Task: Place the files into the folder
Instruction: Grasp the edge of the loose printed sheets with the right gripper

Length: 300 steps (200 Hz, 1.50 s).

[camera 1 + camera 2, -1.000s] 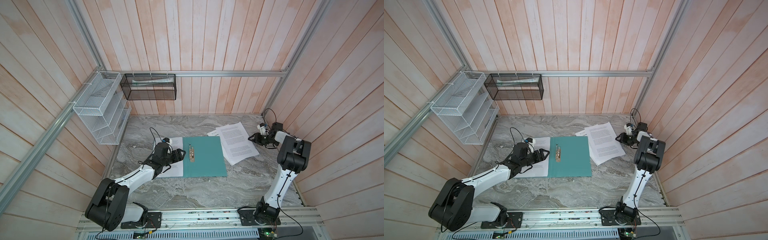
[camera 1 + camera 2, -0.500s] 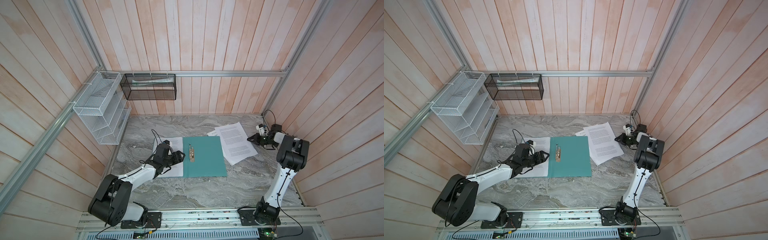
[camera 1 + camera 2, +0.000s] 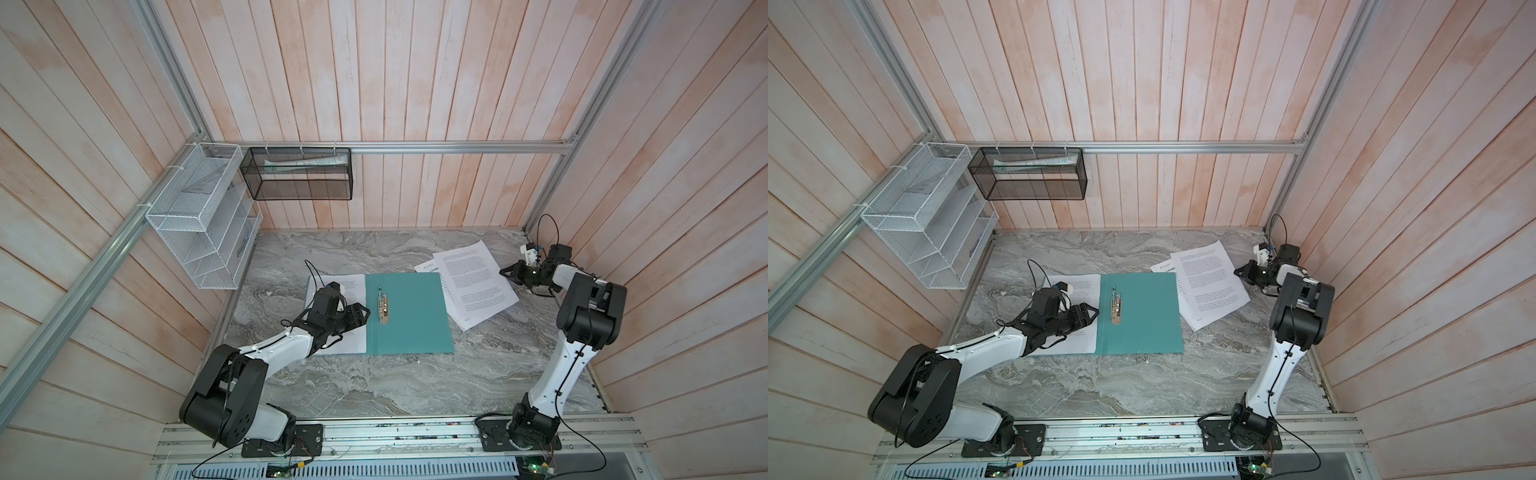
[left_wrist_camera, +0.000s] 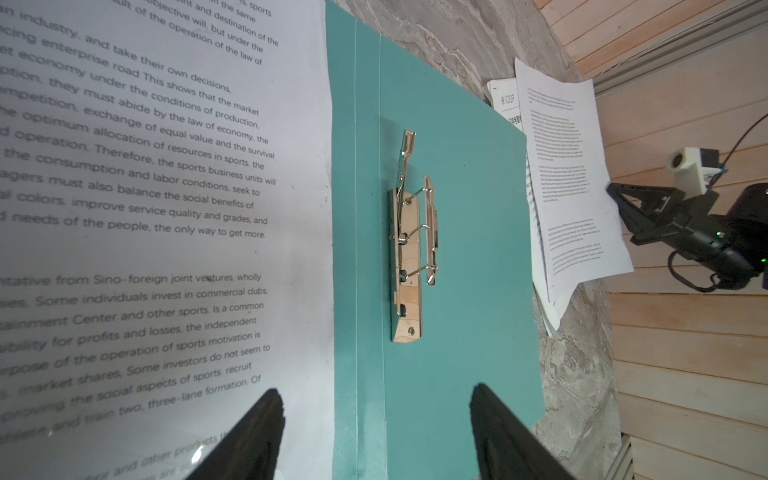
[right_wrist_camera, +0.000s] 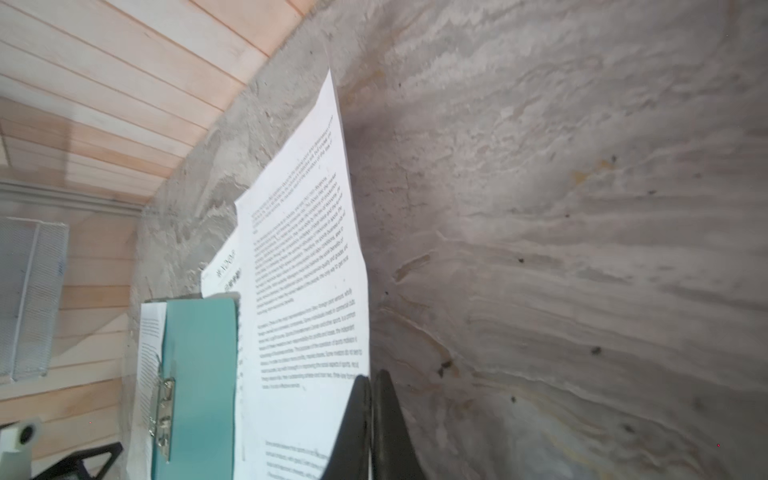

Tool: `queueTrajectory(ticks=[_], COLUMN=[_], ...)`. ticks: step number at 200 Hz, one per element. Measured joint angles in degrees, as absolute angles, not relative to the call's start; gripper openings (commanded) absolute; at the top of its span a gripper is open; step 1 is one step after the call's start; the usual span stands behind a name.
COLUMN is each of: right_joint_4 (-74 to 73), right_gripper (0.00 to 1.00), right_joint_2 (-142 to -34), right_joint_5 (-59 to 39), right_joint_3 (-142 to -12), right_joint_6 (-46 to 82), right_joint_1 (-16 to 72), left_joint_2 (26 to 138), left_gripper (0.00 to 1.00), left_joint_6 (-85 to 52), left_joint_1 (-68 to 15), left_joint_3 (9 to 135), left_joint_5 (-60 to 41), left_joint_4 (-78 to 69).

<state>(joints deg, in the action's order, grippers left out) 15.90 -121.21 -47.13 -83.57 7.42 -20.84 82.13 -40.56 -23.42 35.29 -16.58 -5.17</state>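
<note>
While the folder (image 3: 409,316) lies open mid-table, two files (image 3: 473,282) overlap beside its right edge, the lower mostly covered; the right gripper (image 3: 503,272) is closed at their outer edge, pinch unclear; the left gripper (image 3: 365,318) gapes over a third sheet (image 3: 355,280)

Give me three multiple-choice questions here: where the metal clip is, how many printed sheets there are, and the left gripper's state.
1. Where is the metal clip? A on the green folder; B in the black basket; C in the white rack.
2. How many printed sheets lie on the table? A one; B three; C five.
3. The left gripper is: A open; B shut on a sheet; C shut on the clip.
Answers: 1 A, it sits on the folder; 2 B, one left, two overlapping right; 3 A, fingers apart.
</note>
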Motion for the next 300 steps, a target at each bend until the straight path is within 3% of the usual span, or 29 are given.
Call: queueTrajectory(ticks=[54, 90, 106, 124, 189, 300], right_joint_4=[5.5, 5.8, 9.2, 11.2, 19.4, 19.8], right_gripper=[0.0, 0.0, 0.29, 0.4, 0.37, 0.3], right_joint_2=[-115.8, -113.5, -114.1, -115.8, -133.2, -140.2], right_joint_5=[-55.6, -55.0, -52.8, -51.5, -50.8, -59.0], right_joint_3=[-77.1, -77.1, -80.9, -85.8, -104.5, -105.8], right_joint_6=[22.8, 26.5, 24.1, 20.8, 9.2, 7.7], right_joint_1=[-20.1, -16.3, -15.4, -15.7, -16.6, -18.5], left_joint_2=[82.2, 82.2, 82.2, 82.3, 82.3, 84.2], left_gripper=[0.71, 0.71, 0.71, 0.71, 0.71, 0.69], left_joint_6=[-40.7, -41.2, -41.2, -41.2, -41.2, -41.1], left_joint_1=[-23.4, -23.4, -23.4, -23.4, -23.4, -23.4], left_joint_3=[35.3, 35.3, 35.3, 35.3, 35.3, 35.3], left_joint_5=[-16.9, -17.1, -17.2, -17.4, -17.5, -17.5], left_joint_4=[-5.4, -5.7, -6.0, -6.4, -6.9, -6.7])
